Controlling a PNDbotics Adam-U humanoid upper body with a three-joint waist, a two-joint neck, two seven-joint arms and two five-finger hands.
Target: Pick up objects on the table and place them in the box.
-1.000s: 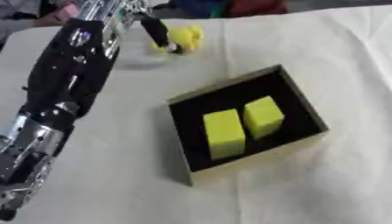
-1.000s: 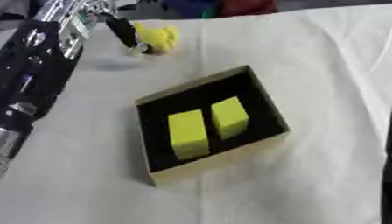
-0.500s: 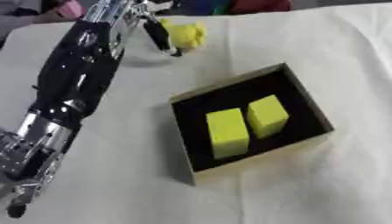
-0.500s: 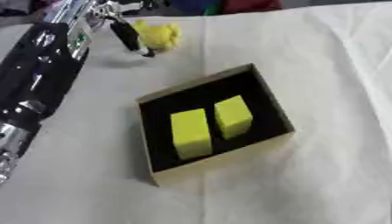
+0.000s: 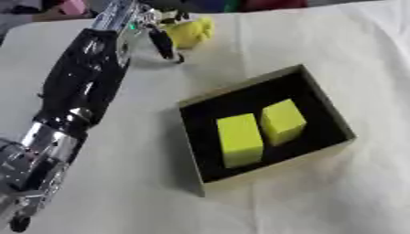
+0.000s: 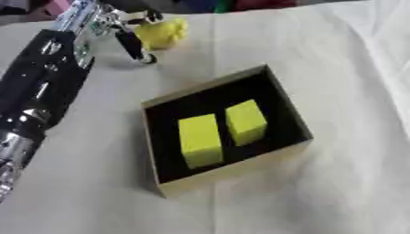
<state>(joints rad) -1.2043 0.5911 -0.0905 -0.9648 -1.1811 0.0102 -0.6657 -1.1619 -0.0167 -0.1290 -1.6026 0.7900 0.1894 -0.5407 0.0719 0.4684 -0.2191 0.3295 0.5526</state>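
Observation:
A soft yellow object [image 5: 192, 32] lies at the far left of the table on the white cloth. My left hand [image 5: 137, 20] is at its left side: one dark finger [image 5: 166, 44] reaches down past the object's near-left edge to the cloth, and another [image 6: 152, 16] curls over its top. The object rests on the table. The dark open box [image 5: 320, 93] sits in the middle and holds two yellow blocks [image 5: 240, 140] [image 5: 281, 121] side by side. My right hand shows in no view.
My black and silver left arm [image 5: 80, 91] runs from the lower left corner up to the hand. White cloth [image 6: 344, 68] covers the whole table. Coloured things and a pink shape [image 5: 72, 6] lie beyond the far edge.
The whole picture has shifted a little, so the camera moved. The left hand stays at the yellow object and the object has not left the table.

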